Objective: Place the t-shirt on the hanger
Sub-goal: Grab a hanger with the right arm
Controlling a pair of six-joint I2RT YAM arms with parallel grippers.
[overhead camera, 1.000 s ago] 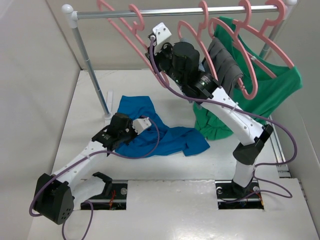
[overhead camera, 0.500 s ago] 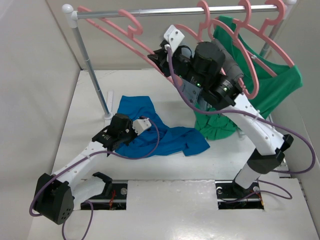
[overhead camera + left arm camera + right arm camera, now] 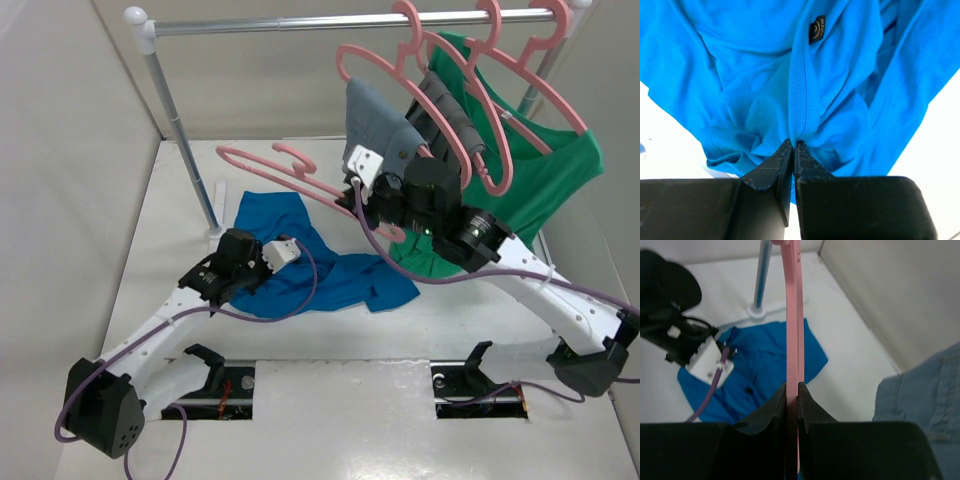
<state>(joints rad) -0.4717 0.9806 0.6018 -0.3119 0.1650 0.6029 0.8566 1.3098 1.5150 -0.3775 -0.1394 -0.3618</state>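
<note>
Top external: holding the hanger (image 3: 255, 160) in the right gripper (image 3: 350, 197), clamped tight on its pink bar, off the rail (image 3: 300, 27) and above the tabletop (image 3: 170, 230), near the t-shirt (image 3: 335, 275) lying crumpled there. Left wrist: pinching the t-shirt's ribbed collar in the left gripper (image 3: 793, 146), closed hard on the fabric, below a small black label (image 3: 816, 29).

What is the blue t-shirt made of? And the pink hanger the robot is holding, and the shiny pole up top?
The t-shirt looks like soft, matte knit cloth: it wrinkles and has a ribbed collar band. The hanger is probably plastic: thin, smooth, evenly pink, slightly shiny. The pole seems to be metal: silvery-grey with a dull gleam.
</note>
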